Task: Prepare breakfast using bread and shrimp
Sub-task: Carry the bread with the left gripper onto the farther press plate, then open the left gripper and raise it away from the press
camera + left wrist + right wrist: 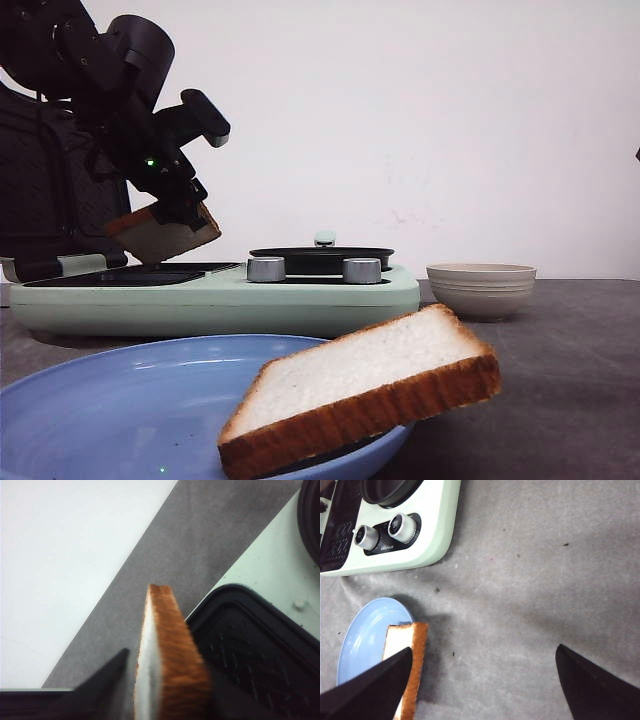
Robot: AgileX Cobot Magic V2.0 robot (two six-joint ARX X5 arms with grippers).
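Left gripper [178, 215] is clamped on one bread slice [163, 235], held edge-down just above the cooker's [215, 298] grill plate [255, 655]; the other slice [360, 392] lies on the blue plate [120, 400] nearer the spread right gripper [482, 680]

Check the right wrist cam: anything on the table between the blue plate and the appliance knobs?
Nothing: right wrist view shows bare grey table between blue plate and knobs.

The front view's lower edge crops the blue plate [120, 400]; no shrimp is visible.
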